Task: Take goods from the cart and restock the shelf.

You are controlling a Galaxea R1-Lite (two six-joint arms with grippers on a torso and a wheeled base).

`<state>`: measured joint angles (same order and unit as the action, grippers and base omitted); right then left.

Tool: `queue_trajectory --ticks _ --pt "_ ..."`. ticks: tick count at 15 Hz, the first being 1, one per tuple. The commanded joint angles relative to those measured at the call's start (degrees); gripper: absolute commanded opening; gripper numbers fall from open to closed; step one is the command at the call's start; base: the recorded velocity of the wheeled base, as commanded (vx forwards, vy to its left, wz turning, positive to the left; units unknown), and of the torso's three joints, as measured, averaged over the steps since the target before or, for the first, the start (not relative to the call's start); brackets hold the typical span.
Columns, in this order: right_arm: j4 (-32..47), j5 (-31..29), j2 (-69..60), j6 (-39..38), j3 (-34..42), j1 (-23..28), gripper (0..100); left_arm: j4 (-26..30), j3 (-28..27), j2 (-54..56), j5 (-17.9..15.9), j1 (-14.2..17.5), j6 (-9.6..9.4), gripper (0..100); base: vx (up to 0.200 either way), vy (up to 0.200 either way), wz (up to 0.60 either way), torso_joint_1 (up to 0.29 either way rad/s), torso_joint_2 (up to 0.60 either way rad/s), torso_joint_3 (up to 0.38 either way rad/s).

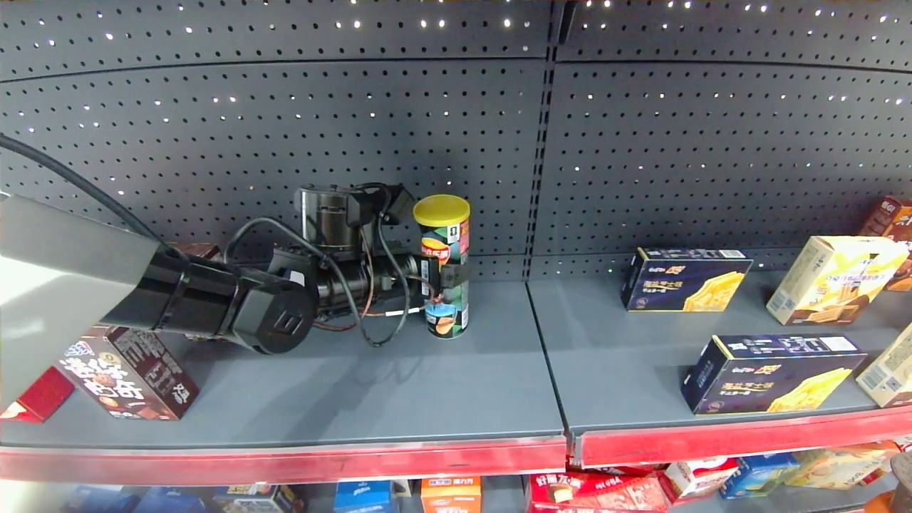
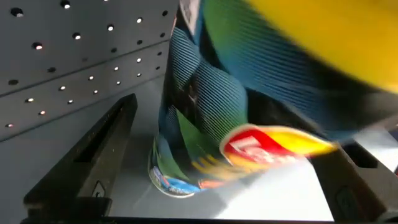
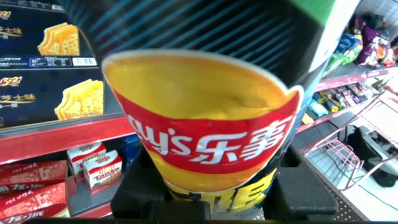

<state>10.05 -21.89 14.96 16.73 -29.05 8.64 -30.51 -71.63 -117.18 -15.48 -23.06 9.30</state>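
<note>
A tall can of chips (image 1: 443,265) with a yellow lid stands upright on the grey shelf (image 1: 370,385), close to the pegboard back wall. My left gripper (image 1: 447,276) straddles this can at mid-height. In the left wrist view the can (image 2: 205,124) sits between the fingers, and a strip of shelf shows between one finger (image 2: 93,155) and the can, so the left gripper (image 2: 230,137) is open. My right gripper (image 3: 211,196) is shut on a second can of chips (image 3: 205,124), held low in front of the shelving.
A brown box (image 1: 132,374) and a red pack (image 1: 35,395) lie at the shelf's left front. Dark blue cracker boxes (image 1: 684,279) (image 1: 773,374) and cream boxes (image 1: 833,279) fill the right section. A pink wire cart (image 3: 354,155) stands beside the right arm. The lower shelf (image 1: 605,488) holds more goods.
</note>
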Motion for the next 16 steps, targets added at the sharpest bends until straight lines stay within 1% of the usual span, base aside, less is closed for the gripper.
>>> queue_trajectory --ticks 1,4,8,9,16 --pt "-0.03 0.01 -0.10 0.06 0.22 0.06 0 -0.07 -1.41 -1.65 -0.07 0.04 0.01 100 0.000 0.000 0.00 0.000 0.00 0.000" --pt "0.06 0.01 -0.98 0.06 1.01 0.15 0 -0.25 -3.25 -3.59 -0.07 -0.05 0.01 100 0.000 0.000 0.00 0.000 0.00 0.000" --pt "0.15 -0.08 -3.00 1.29 2.86 0.15 0 -2.18 -5.62 -6.49 -0.25 -0.05 -0.07 100 0.000 0.000 0.00 0.000 0.00 0.000" --pt "0.15 0.01 -3.18 1.73 2.77 0.06 0 -2.27 -6.50 -6.93 -0.25 -0.05 -0.07 0 0.000 0.000 0.00 0.000 0.00 0.000" --pt "0.24 -0.17 -4.41 1.73 2.16 0.15 0 -2.18 -6.50 -7.01 -0.16 -0.31 0.01 0 0.000 0.000 0.00 0.000 0.00 0.000"
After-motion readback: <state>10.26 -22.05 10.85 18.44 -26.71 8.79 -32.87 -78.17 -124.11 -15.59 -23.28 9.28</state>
